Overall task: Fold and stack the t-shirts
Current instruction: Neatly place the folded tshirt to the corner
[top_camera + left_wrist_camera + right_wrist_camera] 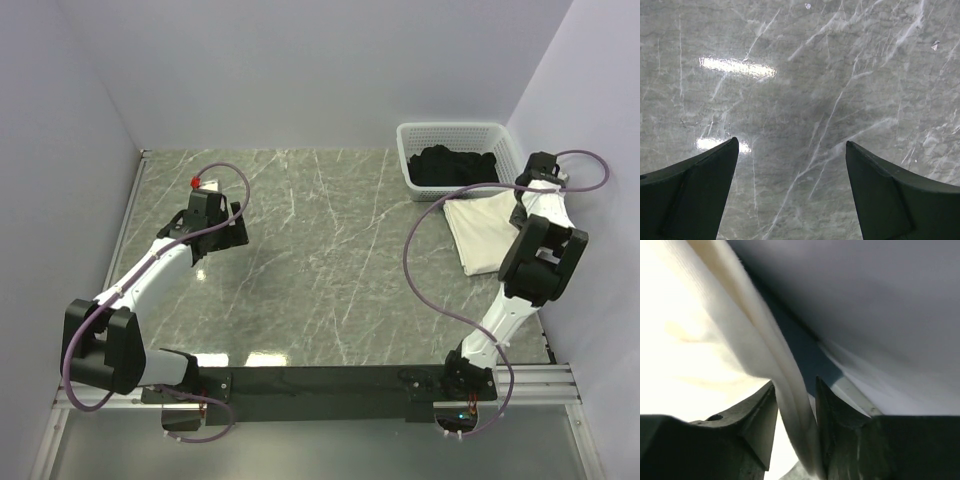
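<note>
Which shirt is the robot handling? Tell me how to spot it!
Find the white basket at the far right corner of the table. The folded t-shirt lies flat just in front of it. It's cream, while the basket's clothes are black.

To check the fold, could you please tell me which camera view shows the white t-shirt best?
The top external view: the white t-shirt lies folded beside the basket, outline mostly visible. The right wrist view shows only a fabric edge between the right end effector's parted fingers; the left wrist view shows only bare table.
</note>
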